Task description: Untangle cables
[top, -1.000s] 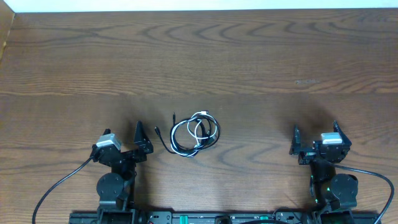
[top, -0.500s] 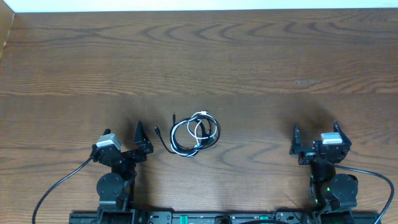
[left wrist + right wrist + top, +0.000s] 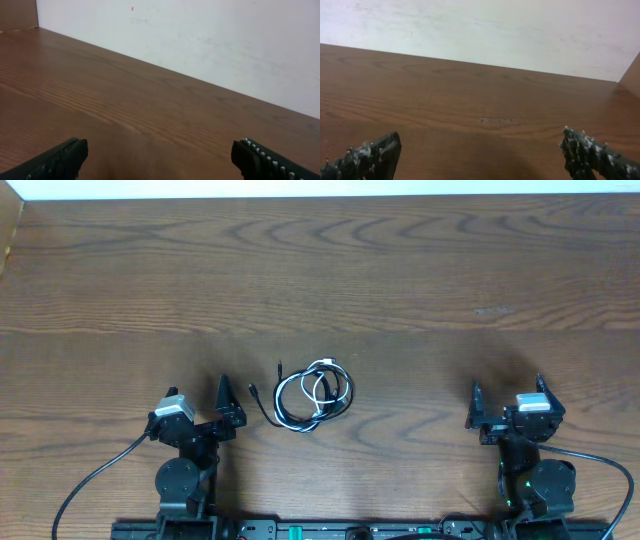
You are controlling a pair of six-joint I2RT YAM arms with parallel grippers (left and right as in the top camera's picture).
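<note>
Two robot arms wait at the near edge of a brown wooden surface (image 3: 400,280) with the job of untangling not yet begun: the cables (image 3: 312,395) lie in one small knotted coil a little toward 6 o'clock from the middle of the overhead view, touched by neither arm. The left claw (image 3: 160,152) sits at about 8 o'clock in that view and the right claw (image 3: 480,145) at about 4 o'clock. The coil is between them, near the left claw at its 3 o'clock and well apart from the right claw at its 9 o'clock. Both claws are released, jaws spread wide and grasping nothing; each wrist camera shows only bare wood between its two dark fingertips and a white wall (image 3: 200,40) beyond, with no cord in sight. By the look of it every step is ahead: the loops are wound through one another, white over black, and nothing has been drawn free or laid out on its own. Counted from above, there is one bundle, holding one white cord and at least one black cord. Two thin black ends poke out of the coil toward 10 and 11 o'clock, but whether they belong to one black cord or two is too fine to tell. There are two arms and two claws, and nothing but the coil lies on the wood.
</note>
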